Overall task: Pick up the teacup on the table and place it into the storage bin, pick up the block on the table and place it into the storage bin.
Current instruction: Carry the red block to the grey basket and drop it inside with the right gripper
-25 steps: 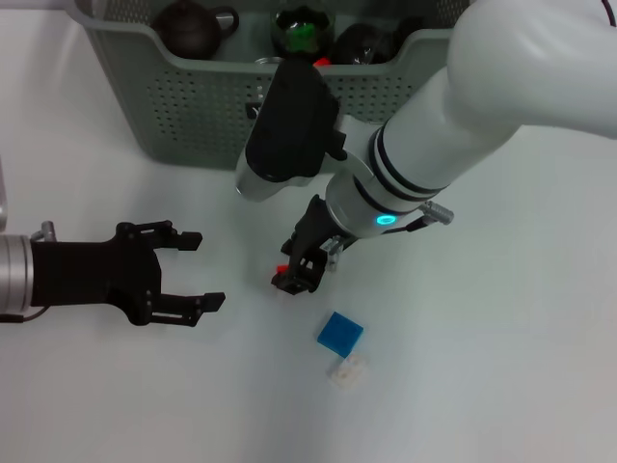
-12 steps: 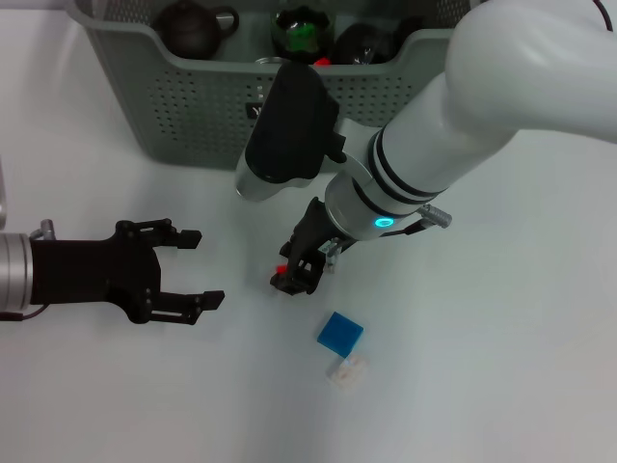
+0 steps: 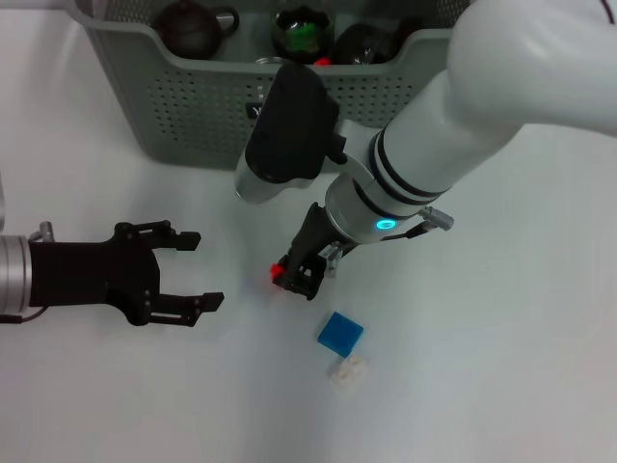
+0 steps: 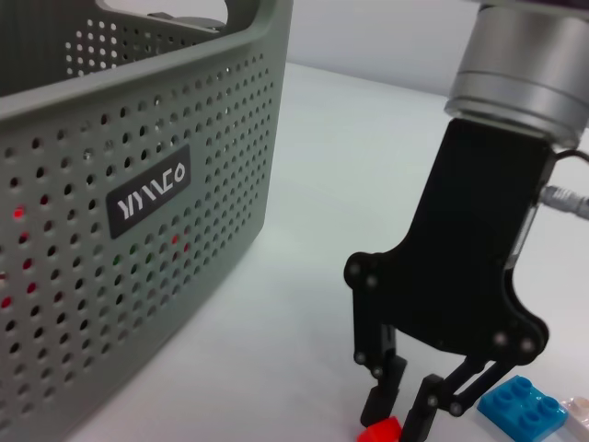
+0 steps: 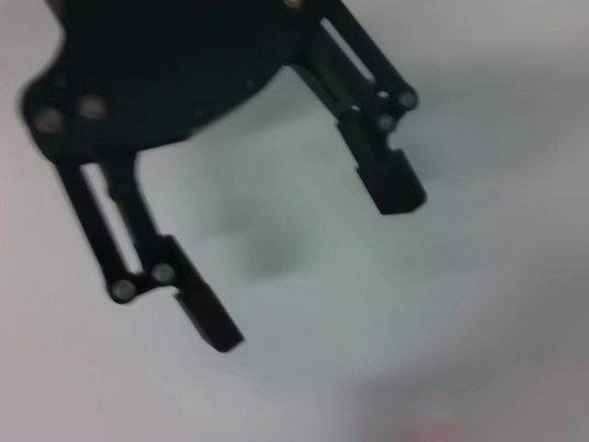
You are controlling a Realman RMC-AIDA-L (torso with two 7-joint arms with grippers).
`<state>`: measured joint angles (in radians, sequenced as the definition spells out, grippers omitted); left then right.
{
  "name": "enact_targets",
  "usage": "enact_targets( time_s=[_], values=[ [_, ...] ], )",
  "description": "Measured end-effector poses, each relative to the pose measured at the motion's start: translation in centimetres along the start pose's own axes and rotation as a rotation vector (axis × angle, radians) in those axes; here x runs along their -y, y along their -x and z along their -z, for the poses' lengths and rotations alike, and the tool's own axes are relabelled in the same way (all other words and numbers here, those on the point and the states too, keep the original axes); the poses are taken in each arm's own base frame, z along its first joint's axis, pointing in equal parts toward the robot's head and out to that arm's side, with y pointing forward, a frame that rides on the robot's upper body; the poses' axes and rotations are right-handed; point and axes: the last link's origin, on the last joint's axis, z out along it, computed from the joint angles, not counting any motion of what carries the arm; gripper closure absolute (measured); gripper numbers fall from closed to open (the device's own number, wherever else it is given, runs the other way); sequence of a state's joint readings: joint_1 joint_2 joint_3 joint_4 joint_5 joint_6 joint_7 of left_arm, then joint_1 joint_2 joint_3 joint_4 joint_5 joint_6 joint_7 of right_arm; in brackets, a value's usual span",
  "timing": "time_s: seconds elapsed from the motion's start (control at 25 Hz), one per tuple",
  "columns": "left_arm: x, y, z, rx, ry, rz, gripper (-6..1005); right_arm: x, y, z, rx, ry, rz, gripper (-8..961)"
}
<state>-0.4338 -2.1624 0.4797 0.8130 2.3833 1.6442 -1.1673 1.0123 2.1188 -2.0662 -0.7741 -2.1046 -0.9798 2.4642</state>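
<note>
Currently the right gripper [image 3: 301, 275] is down at the table [image 3: 501, 338], just in front of the storage bin [image 3: 193, 106], its tip at a small red block [image 3: 278, 273]. The arm reaches in steeply from above, presumably so the block can be taken off the flat surface without catching the bin wall. The block shows at the gripper's foot in the left wrist view. Whether the gripper has closed on it or only stands against it, I cannot tell. The left gripper [image 3: 204, 270] hovers low at the left, well apart from the blocks, jaws spread wide and holding nothing, likely parked out of the way. A blue block [image 3: 340, 333] with studs on top lies near the red one, farther from the bin. A clear, glassy block [image 3: 348, 368] lies touching or just beside it. All three look like hard moulded plastic. The bin is matt grey-green plastic with perforated walls, a dipped handle cut in the rim and a black label [image 4: 149, 195] with white lettering. Dark glazed vessels [image 3: 193, 24] sit inside. No teacup shows on the table, so that half looks done and the block is the step in hand.
</note>
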Motion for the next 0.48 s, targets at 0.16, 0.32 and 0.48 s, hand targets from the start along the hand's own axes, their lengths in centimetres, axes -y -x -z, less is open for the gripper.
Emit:
enact_targets(
  time_s=[0.16, 0.32, 0.48],
  values=[
    [-0.1, 0.1, 0.2, 0.000, 0.000, 0.002, 125, -0.4, 0.6, 1.5, 0.048, 0.032, -0.004, 787],
    [-0.1, 0.2, 0.4, 0.003, -0.003, 0.006, 125, 0.0, 0.8, 3.6, 0.075, 0.053, -0.026, 809],
    [-0.1, 0.3, 0.7, 0.007, -0.008, 0.004, 125, 0.4, 0.9, 6.0, 0.104, 0.066, -0.050, 825]
  ],
)
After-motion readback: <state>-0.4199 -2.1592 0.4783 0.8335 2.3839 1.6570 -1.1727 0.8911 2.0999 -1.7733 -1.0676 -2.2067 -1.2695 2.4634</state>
